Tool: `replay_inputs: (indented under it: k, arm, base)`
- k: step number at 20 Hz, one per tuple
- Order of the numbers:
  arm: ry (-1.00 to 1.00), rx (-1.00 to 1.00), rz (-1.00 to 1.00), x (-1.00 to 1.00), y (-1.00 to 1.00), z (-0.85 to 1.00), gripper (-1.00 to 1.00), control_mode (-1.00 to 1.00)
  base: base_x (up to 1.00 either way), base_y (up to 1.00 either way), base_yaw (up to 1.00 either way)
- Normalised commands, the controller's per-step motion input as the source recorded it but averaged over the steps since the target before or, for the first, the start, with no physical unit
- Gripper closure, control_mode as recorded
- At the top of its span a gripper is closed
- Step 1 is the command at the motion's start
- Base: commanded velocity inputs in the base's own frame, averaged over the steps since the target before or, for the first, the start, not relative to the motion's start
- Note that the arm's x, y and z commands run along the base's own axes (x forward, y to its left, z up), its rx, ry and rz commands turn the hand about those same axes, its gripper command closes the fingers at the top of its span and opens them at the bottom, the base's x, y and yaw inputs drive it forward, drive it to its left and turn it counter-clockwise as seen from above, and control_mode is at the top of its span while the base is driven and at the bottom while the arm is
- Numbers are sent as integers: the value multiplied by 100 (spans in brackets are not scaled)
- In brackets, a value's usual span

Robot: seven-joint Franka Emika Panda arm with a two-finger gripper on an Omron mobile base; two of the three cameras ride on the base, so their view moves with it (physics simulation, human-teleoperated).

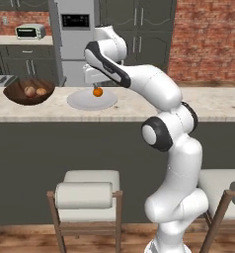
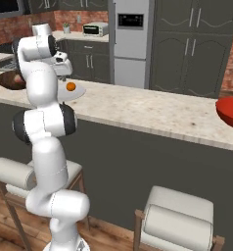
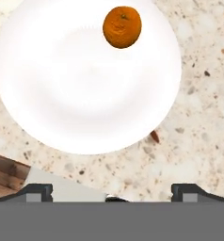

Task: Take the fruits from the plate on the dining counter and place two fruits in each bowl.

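A: Orange fruit (image 3: 122,27) position?
B: Alone on the white plate (image 3: 62,94), near its rim. Plate sits on the speckled worktop (image 1: 139,106).
A: Bowls?
B: Wooden bowl (image 1: 13,94) just beside the plate, two tan fruits (image 1: 35,91) inside. Red bowl (image 2: 228,112) well apart, at the worktop's other end.
A: Pincer?
B: Pincer (image 3: 111,190) hangs above the plate, fingers spread wide, nothing between them.

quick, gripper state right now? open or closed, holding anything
Gripper: open and empty, fingertips spread wide, above the plate where one orange fruit lies.
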Motion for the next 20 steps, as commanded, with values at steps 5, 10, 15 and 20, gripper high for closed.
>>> replay_inputs:
  k: [5,10,15,20]
  arm:
    - [-10,4,-13,11,-4,-37,-100,-100]
    - [-9,11,-6,0,-24,-37,-100,-100]
    - [-14,10,-4,18,-7,-27,-100,-100]
    - [-6,5,-2,22,0,6,-100,-100]
  base:
    - [0,0,0]
    - [0,0,0]
    - [0,0,0]
    - [0,0,0]
